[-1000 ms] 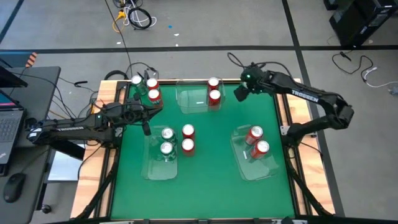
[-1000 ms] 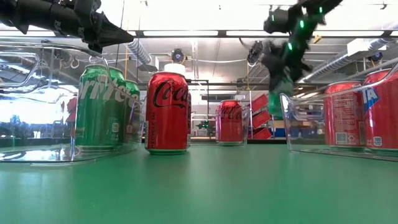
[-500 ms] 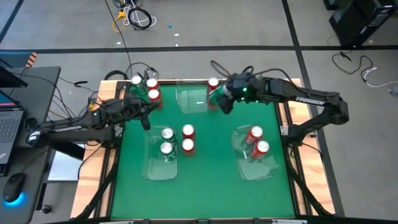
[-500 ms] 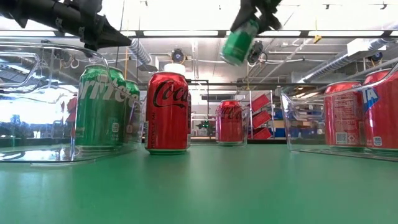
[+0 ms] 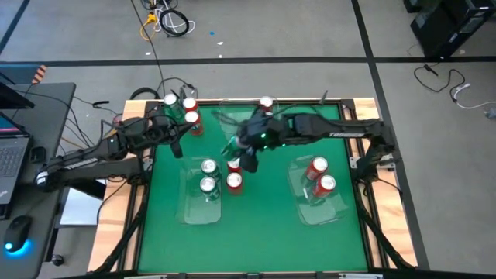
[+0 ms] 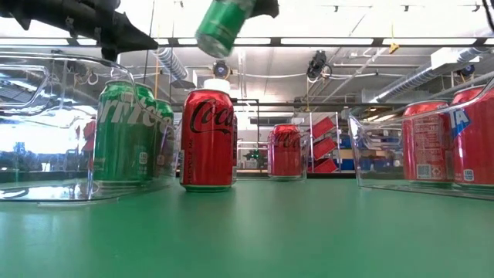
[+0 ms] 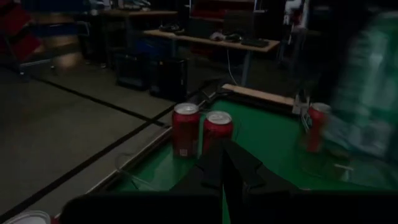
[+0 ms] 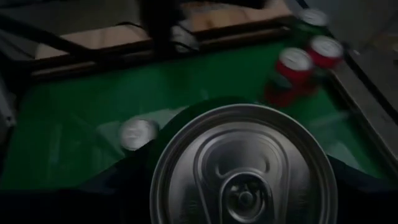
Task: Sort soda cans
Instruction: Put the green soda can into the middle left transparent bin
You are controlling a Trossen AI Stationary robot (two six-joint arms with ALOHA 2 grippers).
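Observation:
My right gripper [image 5: 242, 149] is over the middle of the table, shut on a green soda can [image 6: 224, 25], whose silver top [image 8: 242, 168] fills the right wrist view. My left gripper [image 5: 178, 146] hangs shut above the table's far left part, near the left tray [image 5: 203, 203], touching nothing. Two green cans [image 5: 208, 175] stand in that tray, with two red cans [image 5: 233, 172] on the table beside it. Two more red cans [image 5: 320, 175] sit in the right tray. One red can [image 5: 266, 102] shows at the far tray, and several cans [image 5: 188, 108] stand at the far left corner. My right gripper holds the green can by its upper end [image 6: 241, 9], coming from above the can's top with a finger on either side of the body. The can's top hides the fingers in the right wrist view. The can is lifted high off the table and hangs tilted.
Clear plastic trays lie at the left, far middle [image 5: 232, 124] and right [image 5: 318, 205] of the green table. The right arm [image 5: 333, 130] spans the far half from the right edge. Wooden rails border the table. The near half is open green surface.
My right gripper has swept from the table's far right corner toward the left, to above the middle, carrying the green can high and tilted. In the low view the can crossed from right to left. My left arm has edged slightly toward the far edge.

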